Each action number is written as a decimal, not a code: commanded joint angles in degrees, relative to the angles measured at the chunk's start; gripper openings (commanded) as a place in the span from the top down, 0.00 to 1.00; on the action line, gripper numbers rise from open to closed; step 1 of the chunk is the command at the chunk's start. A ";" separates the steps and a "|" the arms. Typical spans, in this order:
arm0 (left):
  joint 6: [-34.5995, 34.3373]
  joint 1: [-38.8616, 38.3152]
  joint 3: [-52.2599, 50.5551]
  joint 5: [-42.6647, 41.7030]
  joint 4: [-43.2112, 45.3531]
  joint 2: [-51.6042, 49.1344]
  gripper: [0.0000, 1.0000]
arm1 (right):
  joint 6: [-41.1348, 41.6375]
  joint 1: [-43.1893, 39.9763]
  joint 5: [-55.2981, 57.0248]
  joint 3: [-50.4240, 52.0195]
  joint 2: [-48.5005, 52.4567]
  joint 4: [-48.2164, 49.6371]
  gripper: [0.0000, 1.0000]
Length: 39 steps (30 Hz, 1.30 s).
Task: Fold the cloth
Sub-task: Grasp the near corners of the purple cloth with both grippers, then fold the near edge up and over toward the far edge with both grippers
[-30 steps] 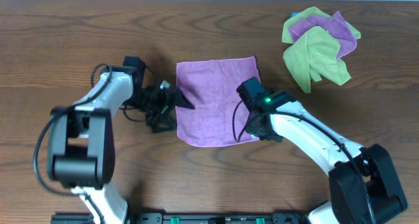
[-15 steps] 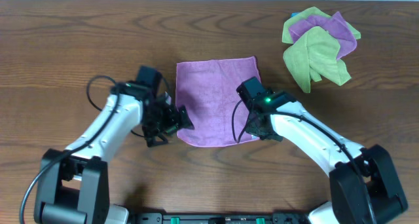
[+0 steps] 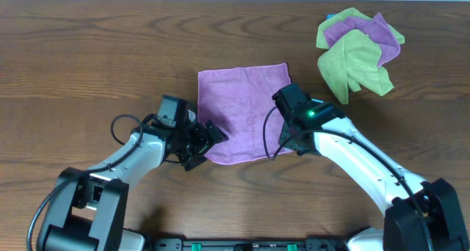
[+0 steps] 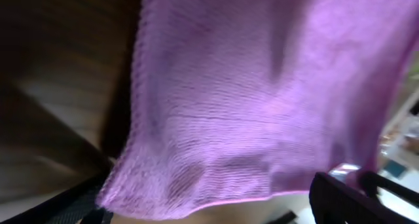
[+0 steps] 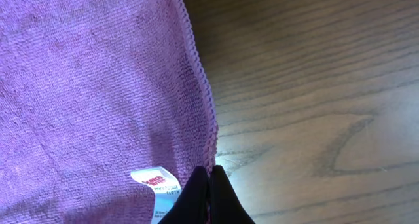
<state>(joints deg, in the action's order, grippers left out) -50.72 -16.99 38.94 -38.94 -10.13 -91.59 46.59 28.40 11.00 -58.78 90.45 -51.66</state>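
- cloth [image 3: 242, 108]: purple, lies spread near the middle of the table [image 3: 73, 53], with the far edge straight and the near edge slightly rounded between the two grippers.
- left gripper [image 3: 208, 137]: sits low at the cloth's near-left corner, touching or just over its edge.
- left wrist view: is blurred, yet shows the dark fingers [image 4: 357, 198] standing wide apart at either side, with the cloth's corner in the gap between them and nothing clamped.
- right gripper [image 5: 209, 179]: rests at the near-right corner; jaws pressed tight together, pinching the cloth's hem right at the edge.
- label [image 5: 156, 182]: white with red print, lies on the cloth just beside the right fingertips.
- pile [image 3: 358, 49]: green and purple cloths, heaped at the table's far right, well apart from the spread cloth.
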 commanded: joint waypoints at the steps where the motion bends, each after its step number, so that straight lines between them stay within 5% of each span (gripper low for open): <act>1: -4.24 -0.76 -3.50 2.27 2.67 -1.51 0.05 | -1.07 -0.31 0.33 -0.52 -0.98 -0.20 0.99; 4: -5.73 -2.34 -3.65 4.66 4.09 -1.51 0.06 | -1.07 -0.31 0.33 -0.52 -0.98 -0.20 0.99; 6: -6.47 -3.52 -3.65 6.56 4.79 -1.51 0.23 | -1.07 -0.31 0.33 -0.52 -0.98 -0.20 0.99; 8: -7.21 -4.28 -3.65 7.89 4.83 -1.51 0.54 | -1.07 -0.31 0.33 -0.52 -0.98 -0.24 0.99; 12: -6.86 -4.42 -3.65 8.22 4.87 -1.51 0.92 | -1.05 -0.31 -0.13 -0.52 -0.98 -0.20 0.99; 19: -3.30 -2.91 -0.39 4.35 4.79 -0.37 0.94 | -1.05 -0.31 -0.11 -0.52 -1.05 -0.83 0.99; 26: 0.09 -1.42 9.40 8.98 -3.54 3.19 0.94 | -1.09 -0.31 2.78 -0.52 -1.68 4.87 0.99; 39: 0.57 1.62 13.09 19.78 3.78 1.55 0.94 | -10.32 -4.87 6.64 -0.52 -0.79 23.34 0.99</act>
<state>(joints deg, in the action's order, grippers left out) -51.11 -15.90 51.11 -22.31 -7.77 -89.03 39.72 25.17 15.66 -58.81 89.93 -29.52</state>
